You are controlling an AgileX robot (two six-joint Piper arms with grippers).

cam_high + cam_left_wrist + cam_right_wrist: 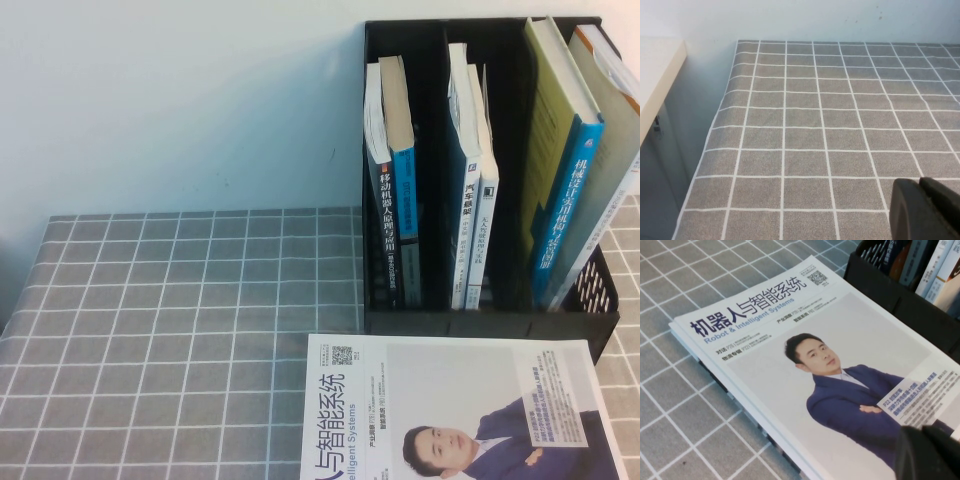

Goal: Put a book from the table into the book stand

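Left side of the table (pixel 180 300): bare grey checked cloth, nothing lying on it. The left gripper (pixel 927 210) hovers low over this cloth, shown only by its own wrist camera — its fingers sit pressed together, holding nothing.

Centre and right, at the back: the book stand (pixel 480 315), black, upright against the wall. Its first compartment holds a spine reading 移动机器人原理与应用; the middle holds two slim volumes, one marked 汽车悬架. In the rightmost compartment leans the book (pixel 565 180) — pale yellow-green cover, blue spine, title beginning 机械设计, the rest too slanted to read. It stands tilted against its neighbour, fully inside the compartment and free of both grippers. Judged from this, the placing step looks done; what remains is at most drawing the arms clear.

Front right: a white magazine (pixel 450 410) lies flat atop a small stack just before the stand. Title reads 机器人与智能系统, "Robot & Intelligent Systems", with a QR code and a man in a dark suit. The right gripper (pixel 935 455) hangs above its corner; its pincer is closed.
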